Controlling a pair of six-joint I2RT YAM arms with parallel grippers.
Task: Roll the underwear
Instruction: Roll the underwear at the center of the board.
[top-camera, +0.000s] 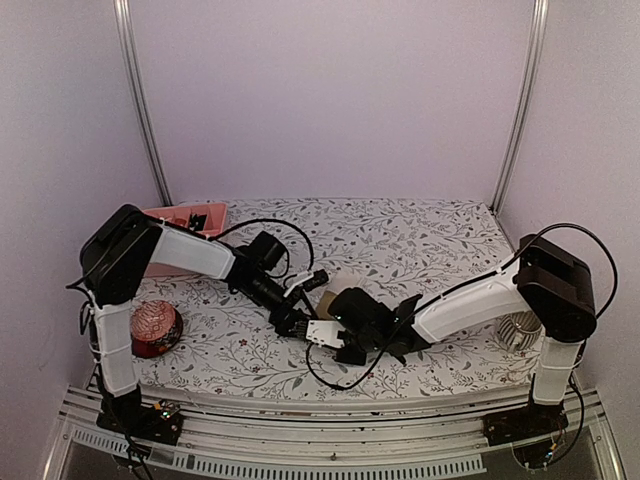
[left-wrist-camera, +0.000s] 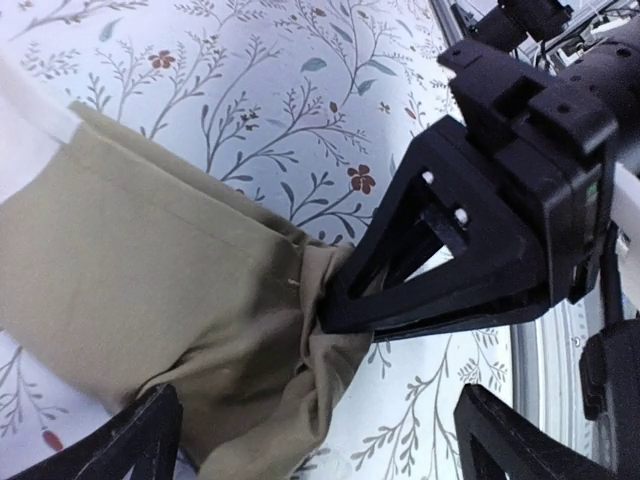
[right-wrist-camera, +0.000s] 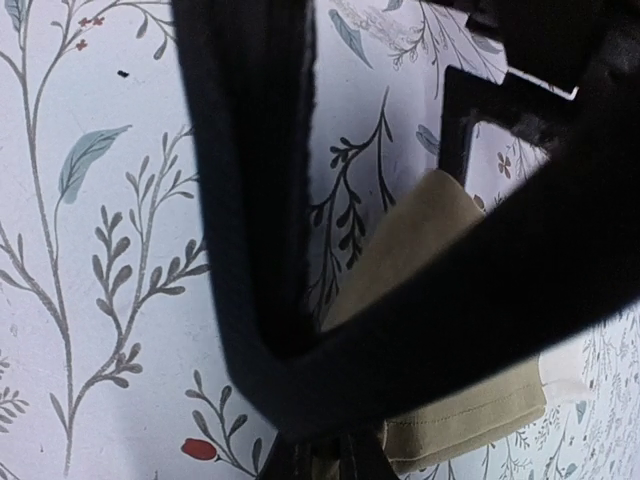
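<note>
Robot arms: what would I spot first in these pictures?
The right gripper pinching a corner of the tan underwear in the middle of the flowery table, with the left gripper open close by. Then the round dark-red object at the near left.

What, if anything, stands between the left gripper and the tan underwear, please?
Nothing visible does: the open left gripper hangs directly over the tan underwear. Only the right gripper, shut on the cloth's bunched edge, crowds that corner.
</note>
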